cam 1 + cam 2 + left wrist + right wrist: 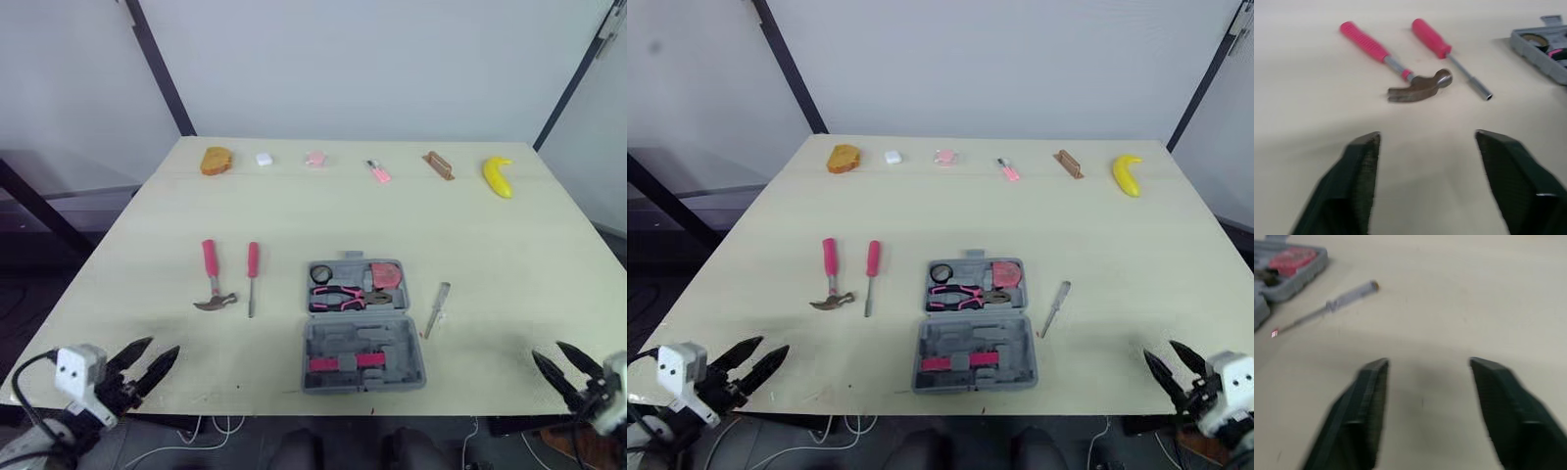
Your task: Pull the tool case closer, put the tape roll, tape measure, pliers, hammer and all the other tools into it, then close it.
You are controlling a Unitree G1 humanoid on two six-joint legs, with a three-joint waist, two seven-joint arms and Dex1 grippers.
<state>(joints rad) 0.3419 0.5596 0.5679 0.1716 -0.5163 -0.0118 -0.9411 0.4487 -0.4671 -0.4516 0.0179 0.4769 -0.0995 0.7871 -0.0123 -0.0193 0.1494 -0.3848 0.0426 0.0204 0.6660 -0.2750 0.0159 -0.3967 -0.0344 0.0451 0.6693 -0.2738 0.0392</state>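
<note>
The pale counter (509, 255) carries everything, and the grey tool case (362, 357) lies open flat at its middle, close to the near edge, which suggests the pull is done and packing is the step in hand. Its lid half is towards the robot, so the tray half is open to reach from either side. The left claw (162, 347) and the right claw (549, 351) hang at the near corners, both partly open and empty, each on the side of the loose tools it would serve. To the left of the case, well apart from it, the hammer (210, 269) lies with its head towards the robot and the pink-handled driver (252, 274) lies just beside it, parallel; the left wrist view has both straight ahead of the left claw's fingers. A slim screwdriver (437, 306) rests just right of the case. Inside the tray sit the pliers (338, 294), the pink tape measure (385, 274) and the black tape roll (320, 272), so I judge three tools remain outside. A banana (498, 176) and other small things line the far edge, well apart from the work
</note>
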